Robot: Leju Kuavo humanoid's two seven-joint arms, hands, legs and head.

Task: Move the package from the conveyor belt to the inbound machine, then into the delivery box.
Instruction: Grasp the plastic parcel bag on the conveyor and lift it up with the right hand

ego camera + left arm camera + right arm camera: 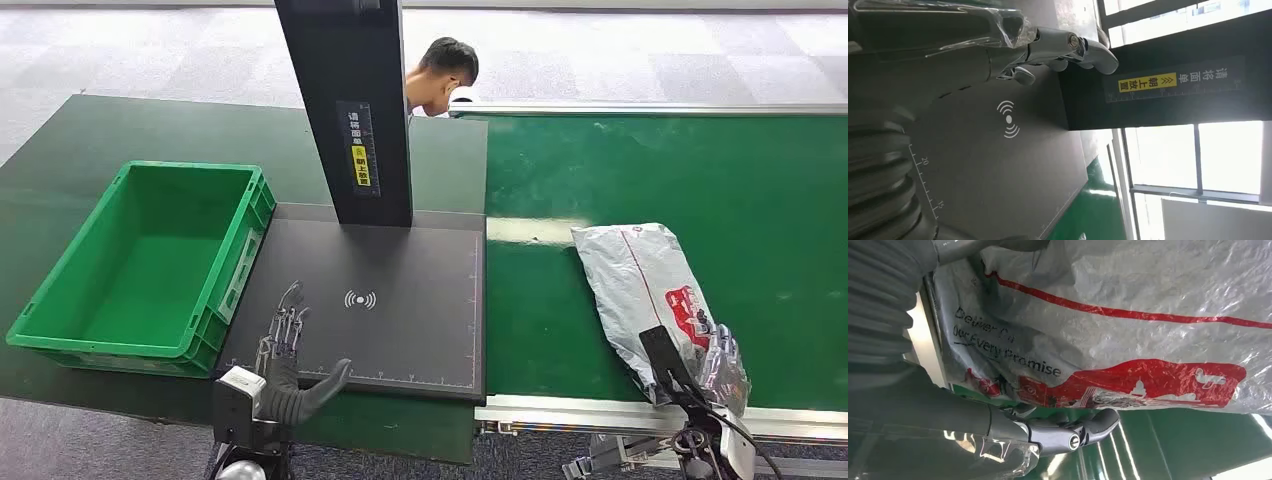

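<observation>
Grey carpet tiles floor the room, and on them stand a dark green table and a green conveyor belt (700, 170) side by side. At the belt's near edge the right hand (722, 362) rests against the near end of the package (645, 285), a grey plastic mailer with red print; fingers (1083, 427) curl along its edge, though whether they truly grip it I cannot tell. This looks like the first step, the pickup. Next the bag must be lifted off the belt and carried across to the black scanner pad (400, 320). Over the pad's near left corner the left hand (285, 345) hovers empty, fingers spread, and may need to clear. Its black post (350, 110) rises at the far edge. Beyond the pad's left edge sits the green crate (60, 310). Behind the post a person (440, 75) leans.
</observation>
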